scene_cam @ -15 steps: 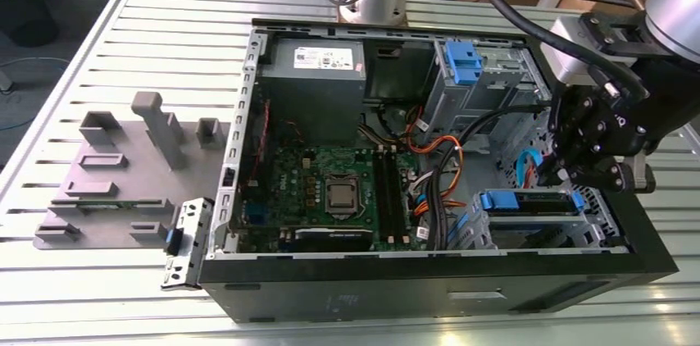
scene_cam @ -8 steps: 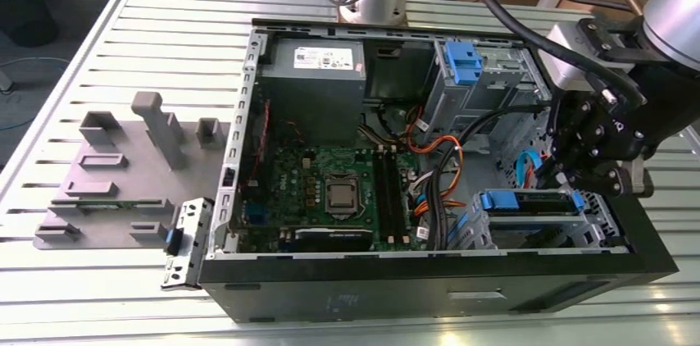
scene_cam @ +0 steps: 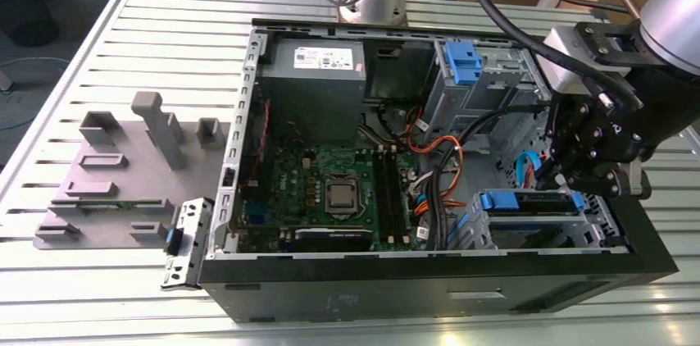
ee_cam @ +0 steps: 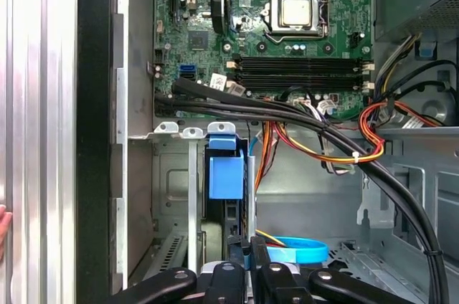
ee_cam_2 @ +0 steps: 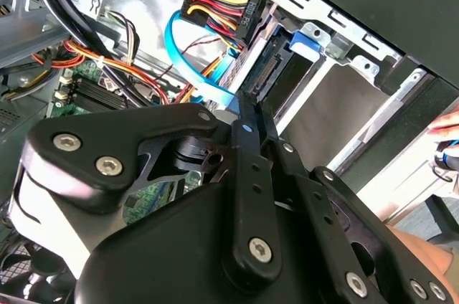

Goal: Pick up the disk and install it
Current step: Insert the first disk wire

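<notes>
Now, line by line:

Disk: the disk [scene_cam: 533, 203] lies low in the computer case [scene_cam: 438, 289], in the bay at the front corner on the exterior view's right; its blue end tab faces toward the motherboard [scene_cam: 328, 190]. In the first wrist view the disk [ee_cam: 226, 177] shows as a blue tab over a dark slot in the bay.

Seat: it looks at least partly slid into the bay; whether it is fully home I cannot tell.

Pincer: the gripper [scene_cam: 591, 184] hangs just beside the disk's far end, on the exterior view's right of it. In the second wrist view the gripper [ee_cam_2: 247, 114] has its fingers drawn together into one narrow black tip; they seem clenched with nothing visibly between them.

Key relation: in the second wrist view the finger tip points at the disk [ee_cam_2: 276, 67] connector edge, very near or touching it; contact cannot be made out. The disk's long axis runs straight on from the fingers, along the bay.

Cables: a blue data cable [ee_cam_2: 193, 67] and a power connector [ee_cam_2: 219, 3] with coloured wires hang close by the disk's end.

Farther out: drive cage [scene_cam: 465, 67] and power supply [scene_cam: 317, 63] sit at the case's far side; a grey fixture plate [scene_cam: 110, 182] lies on the slatted table [scene_cam: 164, 26].
</notes>
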### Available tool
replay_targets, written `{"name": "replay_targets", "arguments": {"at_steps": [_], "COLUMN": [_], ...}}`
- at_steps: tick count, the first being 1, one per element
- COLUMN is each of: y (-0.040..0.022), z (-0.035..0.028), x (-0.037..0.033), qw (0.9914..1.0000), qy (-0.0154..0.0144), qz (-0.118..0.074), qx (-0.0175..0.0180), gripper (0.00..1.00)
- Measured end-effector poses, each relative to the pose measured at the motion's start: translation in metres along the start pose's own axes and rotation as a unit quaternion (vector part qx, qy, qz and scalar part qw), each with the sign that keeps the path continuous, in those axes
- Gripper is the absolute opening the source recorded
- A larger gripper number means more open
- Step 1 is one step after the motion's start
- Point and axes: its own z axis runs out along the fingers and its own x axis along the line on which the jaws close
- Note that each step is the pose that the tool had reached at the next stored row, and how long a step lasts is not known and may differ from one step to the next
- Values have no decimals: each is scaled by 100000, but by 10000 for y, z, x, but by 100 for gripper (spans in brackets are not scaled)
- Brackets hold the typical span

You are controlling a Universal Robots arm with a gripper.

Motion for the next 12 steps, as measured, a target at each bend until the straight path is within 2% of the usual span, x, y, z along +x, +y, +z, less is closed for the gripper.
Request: {"name": "replay_targets", "arguments": {"at_steps": [12], "y": [6], "z": [32], "x": [26], "qw": [100000], "qy": [3], "qz": [-91], "qx": [184], "gripper": [16]}}
